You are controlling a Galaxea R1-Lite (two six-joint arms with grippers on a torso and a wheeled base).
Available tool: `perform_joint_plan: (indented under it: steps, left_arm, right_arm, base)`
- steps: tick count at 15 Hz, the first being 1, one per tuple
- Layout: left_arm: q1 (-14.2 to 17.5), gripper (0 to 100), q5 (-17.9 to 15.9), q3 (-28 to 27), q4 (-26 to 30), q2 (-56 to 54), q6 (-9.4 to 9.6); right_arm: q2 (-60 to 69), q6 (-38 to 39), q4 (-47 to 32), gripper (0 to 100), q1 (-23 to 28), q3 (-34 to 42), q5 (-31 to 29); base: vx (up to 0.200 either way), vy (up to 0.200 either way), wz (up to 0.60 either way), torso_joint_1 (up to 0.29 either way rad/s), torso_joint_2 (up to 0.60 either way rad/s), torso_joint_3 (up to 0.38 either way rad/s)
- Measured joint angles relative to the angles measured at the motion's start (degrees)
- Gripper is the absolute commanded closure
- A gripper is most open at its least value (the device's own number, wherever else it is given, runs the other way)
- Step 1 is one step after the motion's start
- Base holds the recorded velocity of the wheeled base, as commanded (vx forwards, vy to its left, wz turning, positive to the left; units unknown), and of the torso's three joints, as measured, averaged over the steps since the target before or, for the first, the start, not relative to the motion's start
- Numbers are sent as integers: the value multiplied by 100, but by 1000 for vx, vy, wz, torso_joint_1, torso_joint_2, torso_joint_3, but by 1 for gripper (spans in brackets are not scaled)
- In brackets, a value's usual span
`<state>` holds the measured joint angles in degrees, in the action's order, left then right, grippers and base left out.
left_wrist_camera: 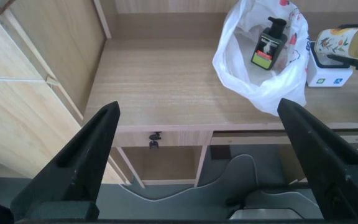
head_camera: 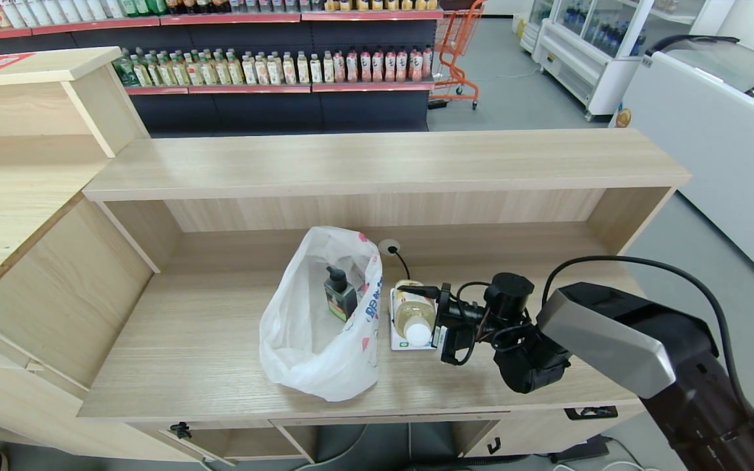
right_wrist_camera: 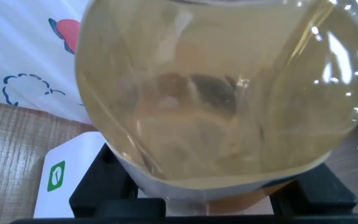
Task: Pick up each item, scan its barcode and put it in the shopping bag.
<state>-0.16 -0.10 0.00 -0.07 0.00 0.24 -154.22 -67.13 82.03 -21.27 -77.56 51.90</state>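
A clear bottle of yellowish drink (head_camera: pixel 412 313) with a white cap lies on its side just over the white barcode scanner (head_camera: pixel 398 341), and my right gripper (head_camera: pixel 434 320) is shut on it from the right. Up close the bottle (right_wrist_camera: pixel 222 93) hangs over the scanner (right_wrist_camera: pixel 61 180). Left of it stands the white shopping bag (head_camera: pixel 318 327), mouth open, with a dark pump bottle (head_camera: pixel 340 296) upright inside. My left gripper (left_wrist_camera: pixel 197 111) is open and holds nothing, out in front of the counter's front edge, with the bag (left_wrist_camera: pixel 260 74) and the drink bottle (left_wrist_camera: pixel 353 40) farther off.
The light wooden counter (head_camera: pixel 194 340) has a raised shelf behind it and a side wall at the left. A black cable (head_camera: pixel 402 261) runs from a hole in the counter to the scanner. A small drawer key (left_wrist_camera: pixel 155 139) sticks out below the front edge.
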Motion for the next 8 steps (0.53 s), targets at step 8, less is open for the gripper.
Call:
perform_joint_plan:
  steps: [8]
  left_arm:
    - [-2, 0, 0, 0, 0, 0, -2]
  right_arm:
    - [-7, 0, 33, 100, 20, -11, -2]
  base:
    - [0, 0, 0, 0, 0, 0]
